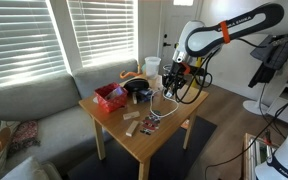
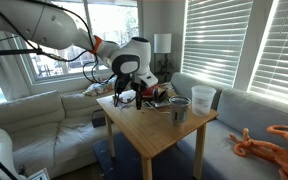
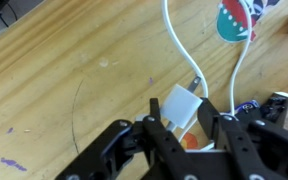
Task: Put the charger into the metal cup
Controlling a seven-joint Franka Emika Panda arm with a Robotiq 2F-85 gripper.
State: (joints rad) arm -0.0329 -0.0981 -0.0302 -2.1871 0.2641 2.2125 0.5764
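In the wrist view my gripper [image 3: 184, 125] is shut on the charger's white plug block [image 3: 181, 108]. Its thin white cable [image 3: 174, 40] runs away over the wooden table top. In an exterior view the gripper [image 1: 172, 80] hangs over the far side of the table, and the cable [image 1: 162, 106] droops from it to the table. The silvery metal cup [image 2: 179, 108] stands upright on the table beside a taller white container [image 2: 203, 98], to the right of the gripper [image 2: 134, 93]. The cup does not show in the wrist view.
A red box [image 1: 109, 97] and a bulky black object [image 1: 139, 90] sit on the wooden table [image 1: 154, 142], with small items [image 1: 139, 125] near its front. A colourful item [image 3: 236, 20] lies by the cable. A grey sofa [image 1: 24, 105] flanks the table.
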